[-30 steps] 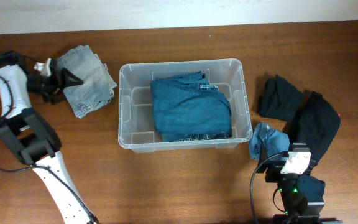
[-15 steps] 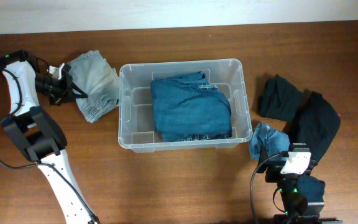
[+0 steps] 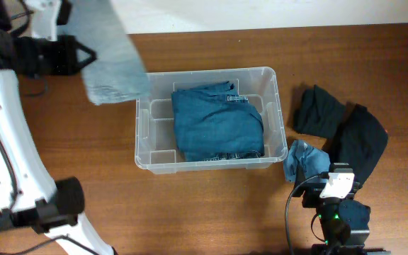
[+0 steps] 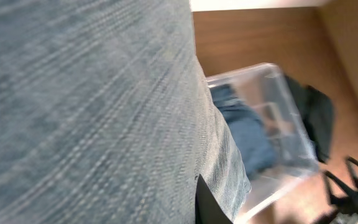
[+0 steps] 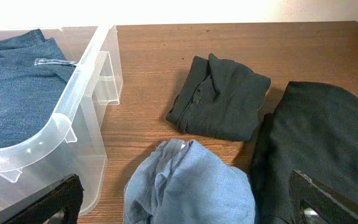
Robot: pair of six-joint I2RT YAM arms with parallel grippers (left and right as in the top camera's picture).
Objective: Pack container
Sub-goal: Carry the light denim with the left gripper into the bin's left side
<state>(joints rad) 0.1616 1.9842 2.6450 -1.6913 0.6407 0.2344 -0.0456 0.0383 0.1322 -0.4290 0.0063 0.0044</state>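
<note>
Two sets of fingers mark where the packing stands. The left fingers, raised above the far left of the desk, are clamped on a pale denim garment. It hangs clear of the wood at the far left corner of the container, and the cloth fills most of the left wrist view. The right fingers, spread wide and holding nothing, sit low at the near right. Between the two arms the container rests open-topped in the middle of the desk. One folded blue denim piece lies flat in its right portion, and bare plastic shows along its left side. Outside it, on the right, three items wait: a crumpled light blue garment near the near right corner, a folded black garment farther back, and a larger black garment to the right of that. By this reckoning the job is at an early stage, with one piece packed, one in the air and seemingly bound for the container, and three lying on the wood.
</note>
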